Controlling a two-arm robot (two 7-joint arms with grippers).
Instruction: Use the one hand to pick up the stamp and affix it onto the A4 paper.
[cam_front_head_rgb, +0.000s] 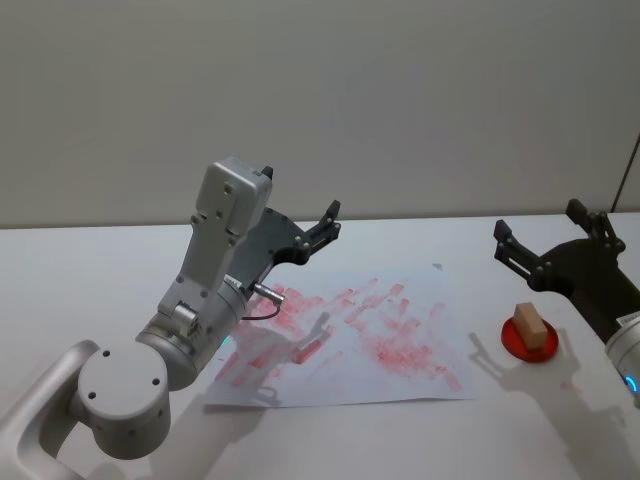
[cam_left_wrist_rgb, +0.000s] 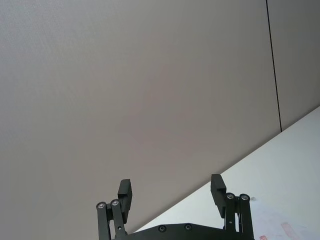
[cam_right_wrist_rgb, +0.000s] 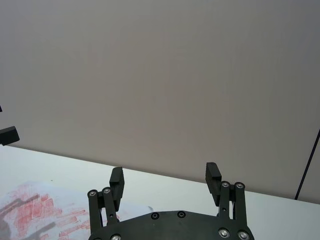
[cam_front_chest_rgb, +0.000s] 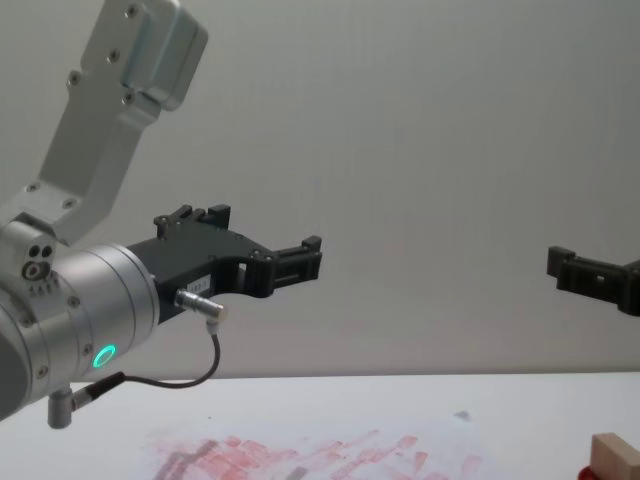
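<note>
Head view: you see the left gripper (cam_front_head_rgb: 328, 222) raised over the A4 paper (cam_front_head_rgb: 400, 340). The right gripper (cam_front_head_rgb: 540, 228) is raised behind the stamp (cam_front_head_rgb: 531, 327), which stands on a red pad (cam_front_head_rgb: 512, 345) right of the paper.
Wrist views: both pincers are spread wide, empty, facing the grey wall (cam_left_wrist_rgb: 150, 75).
Chest view: both hang above the white table (cam_front_chest_rgb: 420, 395).

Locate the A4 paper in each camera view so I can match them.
Head view: A4 paper mid-table, left tool above its far edge; right tool beyond its right edge.
Left wrist view: A4 paper beside the left tool's base, a pink-marked sliver.
Right wrist view: A4 paper beside the right tool's base.
Chest view: A4 paper along the bottom edge.
Shared landmark: the white table meeting the grey wall.
</note>
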